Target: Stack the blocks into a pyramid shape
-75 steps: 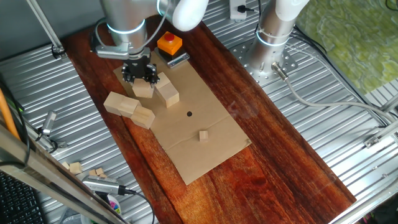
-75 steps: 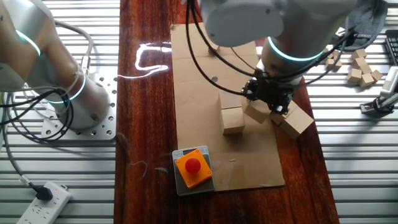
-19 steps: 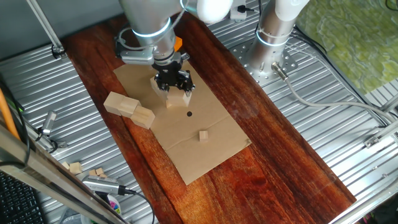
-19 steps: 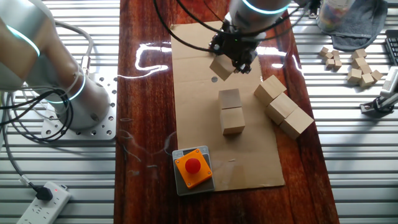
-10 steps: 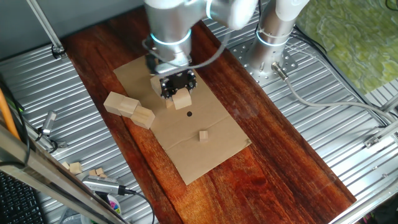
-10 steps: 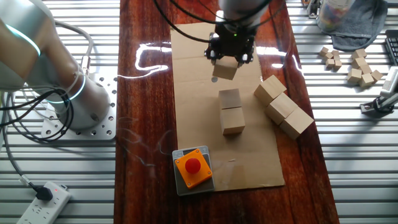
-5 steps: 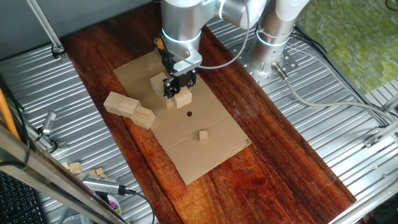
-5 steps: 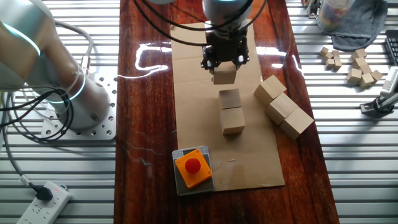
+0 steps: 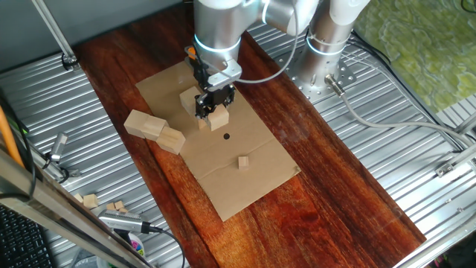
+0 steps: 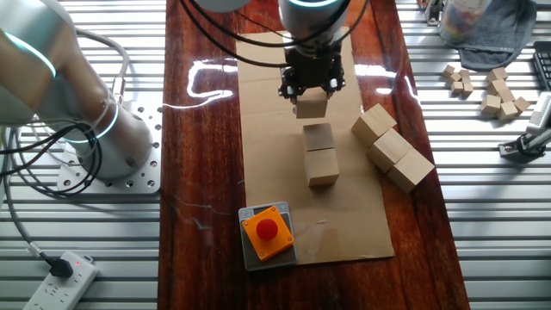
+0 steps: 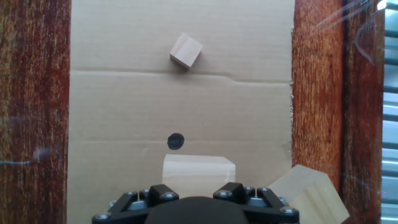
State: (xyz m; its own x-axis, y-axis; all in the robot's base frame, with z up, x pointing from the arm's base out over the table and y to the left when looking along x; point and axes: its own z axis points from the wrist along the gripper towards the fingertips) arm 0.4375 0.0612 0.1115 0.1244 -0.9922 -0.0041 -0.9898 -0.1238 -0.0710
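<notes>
Your gripper (image 10: 312, 93) pinches a block (image 10: 312, 104) just beyond the two-block row (image 10: 320, 153) on the cardboard (image 10: 267, 172). Three loose blocks (image 10: 392, 148) beside that row remain; no upper tier exists yet.

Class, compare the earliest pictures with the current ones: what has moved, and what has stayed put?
The gripper carried one pale wooden block from the side cluster to the row's end, jaws shut on it. The two-block row, orange button box and tiny cube stayed.

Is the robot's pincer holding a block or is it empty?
Holding one. The pincer is shut on a pale block, just beyond the two-block row on the cardboard.
</notes>
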